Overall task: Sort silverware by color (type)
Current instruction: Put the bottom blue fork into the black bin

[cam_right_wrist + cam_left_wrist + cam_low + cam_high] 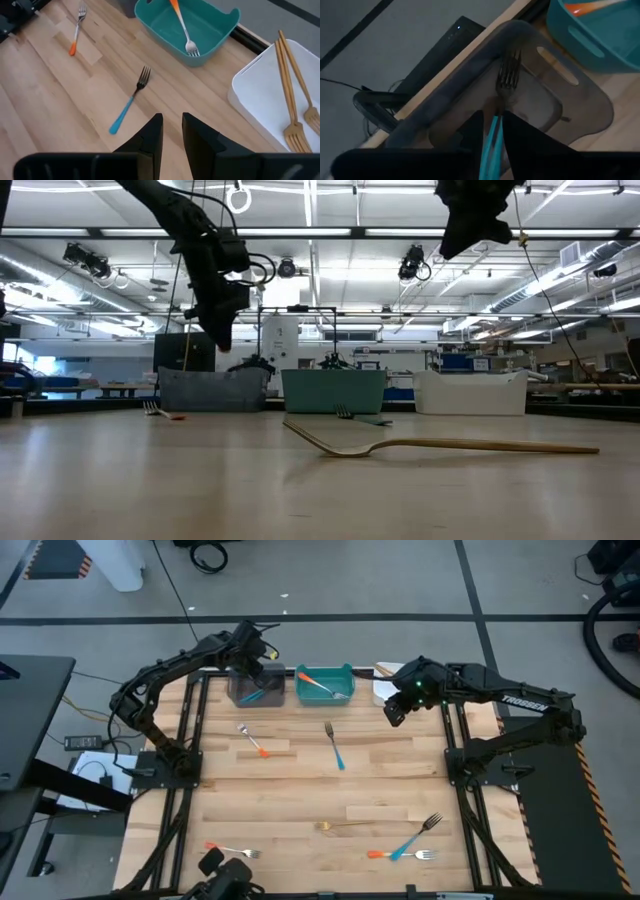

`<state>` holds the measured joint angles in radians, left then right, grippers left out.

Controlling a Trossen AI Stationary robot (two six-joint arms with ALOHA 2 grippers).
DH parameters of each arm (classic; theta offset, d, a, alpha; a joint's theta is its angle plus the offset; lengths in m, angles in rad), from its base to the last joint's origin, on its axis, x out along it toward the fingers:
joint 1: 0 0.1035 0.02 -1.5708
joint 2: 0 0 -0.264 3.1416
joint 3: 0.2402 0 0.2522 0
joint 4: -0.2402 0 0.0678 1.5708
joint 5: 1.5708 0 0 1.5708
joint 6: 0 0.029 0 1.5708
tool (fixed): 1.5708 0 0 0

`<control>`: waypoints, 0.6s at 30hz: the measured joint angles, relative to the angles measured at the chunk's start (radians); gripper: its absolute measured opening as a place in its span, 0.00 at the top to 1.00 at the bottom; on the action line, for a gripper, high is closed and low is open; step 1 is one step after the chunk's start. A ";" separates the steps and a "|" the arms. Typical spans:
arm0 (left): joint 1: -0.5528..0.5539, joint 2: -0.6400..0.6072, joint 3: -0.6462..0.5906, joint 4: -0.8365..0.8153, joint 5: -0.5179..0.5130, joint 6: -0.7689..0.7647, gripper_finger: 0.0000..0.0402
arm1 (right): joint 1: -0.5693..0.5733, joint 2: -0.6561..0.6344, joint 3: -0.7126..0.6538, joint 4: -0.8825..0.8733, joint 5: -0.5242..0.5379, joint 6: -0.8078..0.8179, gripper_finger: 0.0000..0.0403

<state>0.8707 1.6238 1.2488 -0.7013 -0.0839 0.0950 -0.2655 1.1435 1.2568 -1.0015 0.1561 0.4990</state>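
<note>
My left gripper (256, 672) hangs over the grey bin (236, 690) at the table's far edge and is part open and empty, above blue-handled forks in the bin. My right gripper (398, 708) hovers open and empty beside the white bin (250, 95), which holds two gold forks (292, 100). The teal bin (325, 690) holds an orange-handled fork (182, 25). Flat on the table lie an orange-handled fork (252, 740), a blue one (334, 745), a gold one (345, 826), another blue one (415, 838), and two orange ones (400, 854) (230, 850). My left gripper pinches nothing; the forks' blue handles show below, between its two fingers. The dark tines (509, 75) show below the fingertips, with the grey bin's floor (535, 107) as their backdrop. Whether the tines touch the bin, I cannot tell.
The three bins stand in a row along the far edge, grey, teal, white from left to right. The arm bases stand at the table's left and right sides. Bare wood spreads across the middle between the far forks and the near ones.
</note>
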 joint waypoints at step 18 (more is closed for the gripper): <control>-0.367 -0.058 0.000 -0.049 0.221 -0.248 0.80 | 0.423 0.000 0.000 -0.166 -0.231 0.063 0.80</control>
<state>0.5041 1.5658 1.2491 -0.7507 0.1373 -0.1526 0.1572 1.1435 1.2568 -1.1671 -0.0753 0.5623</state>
